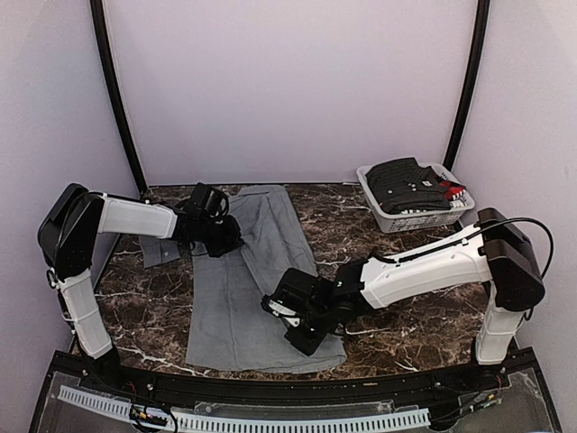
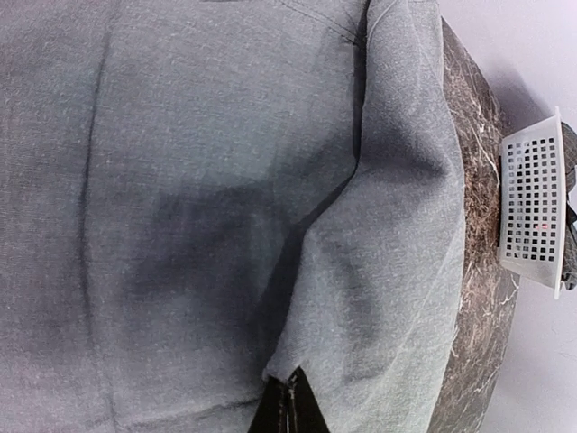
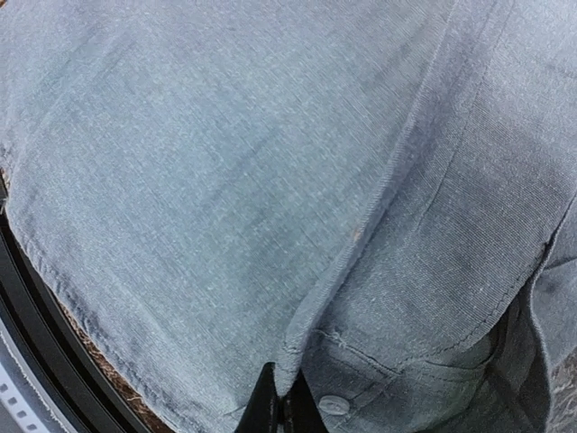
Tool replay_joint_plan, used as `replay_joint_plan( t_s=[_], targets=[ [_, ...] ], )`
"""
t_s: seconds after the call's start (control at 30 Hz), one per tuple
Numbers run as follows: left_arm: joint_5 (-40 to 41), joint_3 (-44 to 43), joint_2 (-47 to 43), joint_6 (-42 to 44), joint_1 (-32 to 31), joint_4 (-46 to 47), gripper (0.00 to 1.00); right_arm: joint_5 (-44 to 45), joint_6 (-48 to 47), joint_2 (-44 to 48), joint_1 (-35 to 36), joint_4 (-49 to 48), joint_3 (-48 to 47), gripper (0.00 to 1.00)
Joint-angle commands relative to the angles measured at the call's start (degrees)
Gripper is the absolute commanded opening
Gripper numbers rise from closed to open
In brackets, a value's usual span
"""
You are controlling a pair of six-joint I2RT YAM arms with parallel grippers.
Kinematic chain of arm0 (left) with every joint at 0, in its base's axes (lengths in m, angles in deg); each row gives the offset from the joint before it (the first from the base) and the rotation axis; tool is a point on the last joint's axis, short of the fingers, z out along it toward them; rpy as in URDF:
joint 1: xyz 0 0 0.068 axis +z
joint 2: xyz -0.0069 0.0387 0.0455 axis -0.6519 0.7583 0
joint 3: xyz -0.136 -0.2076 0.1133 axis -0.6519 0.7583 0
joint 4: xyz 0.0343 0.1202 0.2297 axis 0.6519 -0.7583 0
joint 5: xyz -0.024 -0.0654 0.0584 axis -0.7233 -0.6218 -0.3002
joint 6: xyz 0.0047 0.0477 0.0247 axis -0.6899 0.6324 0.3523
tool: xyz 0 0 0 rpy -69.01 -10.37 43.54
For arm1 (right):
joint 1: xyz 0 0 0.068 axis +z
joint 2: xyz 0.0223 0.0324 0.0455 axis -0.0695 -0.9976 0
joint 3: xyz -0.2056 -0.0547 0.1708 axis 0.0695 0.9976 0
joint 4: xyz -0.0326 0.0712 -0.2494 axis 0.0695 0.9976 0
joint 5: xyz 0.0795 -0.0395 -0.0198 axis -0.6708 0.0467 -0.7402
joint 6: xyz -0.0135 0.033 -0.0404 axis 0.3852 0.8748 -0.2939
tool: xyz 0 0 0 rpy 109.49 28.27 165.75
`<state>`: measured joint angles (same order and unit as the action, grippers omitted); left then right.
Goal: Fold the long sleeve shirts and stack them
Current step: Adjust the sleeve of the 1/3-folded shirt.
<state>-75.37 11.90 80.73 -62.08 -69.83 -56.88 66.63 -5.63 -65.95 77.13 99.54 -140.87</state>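
Observation:
A plain grey long sleeve shirt (image 1: 236, 298) lies on the dark marble table (image 1: 406, 307), partly folded, with one sleeve laid diagonally across it. My left gripper (image 1: 223, 236) is shut on a fold of the shirt (image 2: 379, 271) near its far left edge; its fingertips (image 2: 290, 406) pinch the cloth. My right gripper (image 1: 305, 336) is shut on a folded edge of the shirt (image 3: 225, 180) near the front right corner, beside a cuff with a small button (image 3: 334, 404). More dark shirts (image 1: 407, 186) lie in the basket.
A white mesh basket (image 1: 424, 219) stands at the back right of the table, also seen in the left wrist view (image 2: 534, 212). A sleeve cuff (image 1: 162, 251) sticks out at the shirt's left. A black rail (image 1: 270, 397) runs along the table's near edge.

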Motion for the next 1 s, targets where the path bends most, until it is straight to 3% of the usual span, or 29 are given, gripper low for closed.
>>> replay_joint_plan(
  t_s=[0.0,0.17,0.33,0.4,0.5,0.57,0.77,0.97],
  targets=[
    [0.09,1.68,-1.43,-0.05,1.06,0.12,0.0,-4.53,0.46,0.02,-0.12,-2.75,-2.38,0.08],
    [-0.07,2.65,-0.65,0.3,1.52,0.57,0.0,-5.88,1.33,4.36,-1.06,-3.2,-3.15,0.27],
    [-0.33,2.44,-0.34,1.59,1.63,0.54,0.1,-3.42,3.73,12.13,-4.2,-2.61,-0.5,0.34],
    [-0.41,2.08,-0.4,2.2,1.64,0.11,0.17,-1.55,5.56,15.1,-7.0,-2.62,2.11,0.33],
    [0.67,1.27,-0.96,3.57,1.64,-1.48,0.3,-1.51,7.32,16.03,-9.95,-2.65,5.93,0.23],
    [2.28,1.0,-1.88,4.61,1.64,-3.05,0.34,-1.73,8.19,15.47,-10.3,-3.18,7.78,0.18],
    [5.76,1.47,-5.94,7.64,1.64,-5.43,0.36,-2.29,10.59,11.16,-10.39,-6.25,9.47,0.12],
    [4.43,1.21,-7.6,9.24,1.64,-6.14,0.36,-2.28,12.01,7.67,-10.39,-6.72,9.74,0.18]
  ],
)
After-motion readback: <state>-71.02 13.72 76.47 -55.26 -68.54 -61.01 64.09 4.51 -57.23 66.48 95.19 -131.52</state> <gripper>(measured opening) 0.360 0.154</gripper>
